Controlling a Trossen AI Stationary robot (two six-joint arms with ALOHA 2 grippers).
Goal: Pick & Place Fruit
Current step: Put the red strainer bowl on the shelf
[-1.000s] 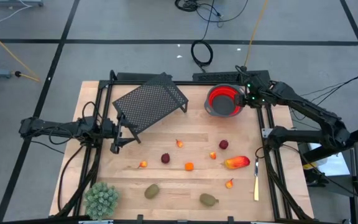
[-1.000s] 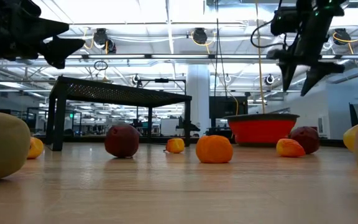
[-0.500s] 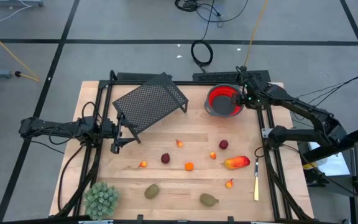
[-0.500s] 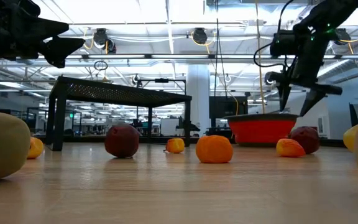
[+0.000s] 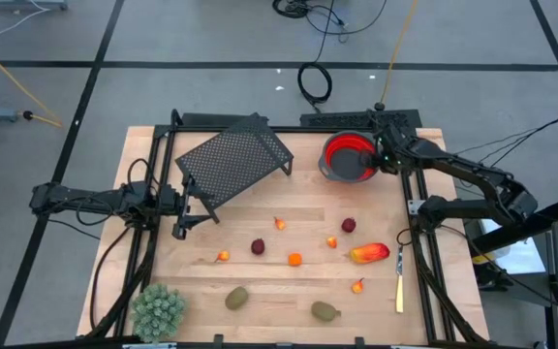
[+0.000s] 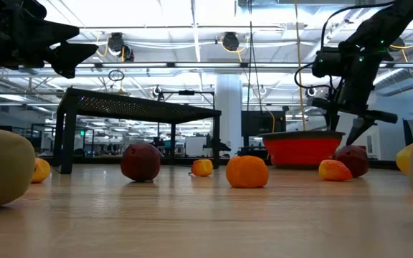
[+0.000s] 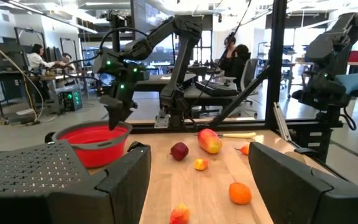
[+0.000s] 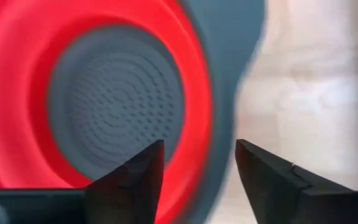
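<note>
- Right gripper [image 8: 197,180], fingers apart and empty, hangs at far-right rim of red collapsible bowl [image 5: 349,156].
- Nearest target: the bowl's right rim; right fingers already straddle it and are closing.
- Left gripper [image 5: 184,225] parked at table's left edge, fingers apart.

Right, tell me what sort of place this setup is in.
Most likely a robotics lab or an industrial workshop. The left wrist view shows people seated at workstations beyond the wooden table, the low view shows a high ceiling with exposed ducts and strip lighting, and cables lie on the gray floor.
</note>
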